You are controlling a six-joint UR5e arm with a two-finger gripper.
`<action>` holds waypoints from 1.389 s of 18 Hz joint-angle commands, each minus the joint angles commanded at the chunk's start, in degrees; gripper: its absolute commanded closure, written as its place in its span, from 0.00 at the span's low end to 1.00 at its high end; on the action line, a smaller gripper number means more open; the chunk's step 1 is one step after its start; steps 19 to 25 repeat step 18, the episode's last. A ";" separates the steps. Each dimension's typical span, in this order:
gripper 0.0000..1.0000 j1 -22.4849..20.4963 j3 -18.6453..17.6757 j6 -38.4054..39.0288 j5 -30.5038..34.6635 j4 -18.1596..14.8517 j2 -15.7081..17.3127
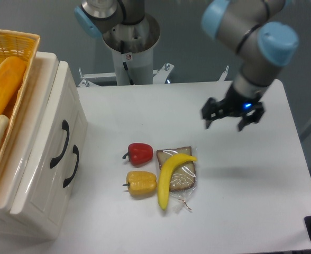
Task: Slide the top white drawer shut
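Jaws spread and empty, the gripper [232,117] hangs well apart from the top white drawer [52,153].

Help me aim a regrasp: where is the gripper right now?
The gripper hangs over the bare right part of the white table, up and right of the banana and bread slice, far from the top white drawer at the left.
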State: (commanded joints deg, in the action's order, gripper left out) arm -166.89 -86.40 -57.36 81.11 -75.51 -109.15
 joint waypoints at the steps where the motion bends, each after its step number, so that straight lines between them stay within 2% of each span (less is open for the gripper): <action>1: 0.00 -0.71 0.00 -3.00 1.23 0.97 -0.53; 4: 0.00 -2.47 0.00 -7.93 3.17 3.43 -1.32; 11: 0.00 -4.40 0.35 -24.72 6.60 3.61 -2.11; 16: 0.00 -5.02 0.35 -27.81 6.69 3.61 -2.64; 25: 0.00 -4.76 0.26 -27.99 6.69 3.61 -2.73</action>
